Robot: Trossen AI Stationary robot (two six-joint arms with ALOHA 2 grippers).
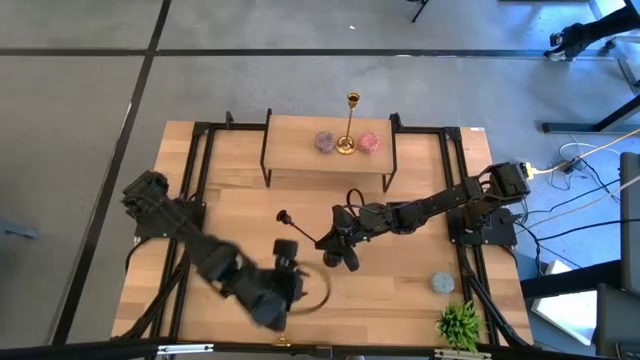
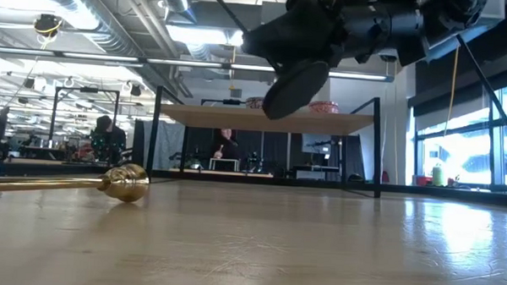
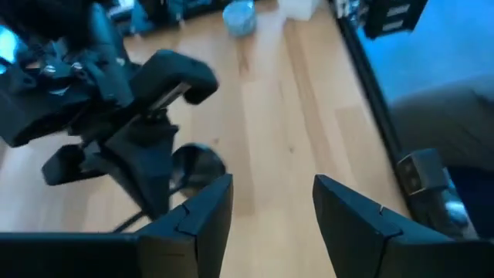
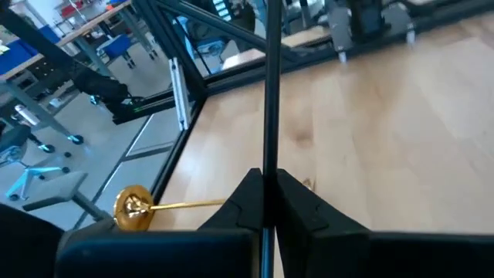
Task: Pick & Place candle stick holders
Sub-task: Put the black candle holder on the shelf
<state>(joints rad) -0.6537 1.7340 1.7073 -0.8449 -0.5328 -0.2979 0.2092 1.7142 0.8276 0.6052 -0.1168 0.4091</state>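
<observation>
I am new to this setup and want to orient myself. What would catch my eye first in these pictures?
The right gripper at mid-table, shut on the black candle stick holder. Next, a gold candle stick holder lying flat on the table near the open left gripper. Another gold holder stands upright on the raised shelf.

a light wooden table [image 1: 400, 265] with a black metal frame along its edges. a small raised wooden shelf [image 1: 300, 155] stands across the far edge; on it a gold candle stick holder [image 1: 349, 125] stands upright between two small round pinkish-purple objects [image 1: 325, 141]. a second gold candle stick holder [image 2: 74, 183] lies flat on the tabletop near the near edge. a small green leafy plant [image 1: 460, 323] sits at the near right corner, with a small grey-blue round object [image 1: 442, 283] just beside it.
</observation>
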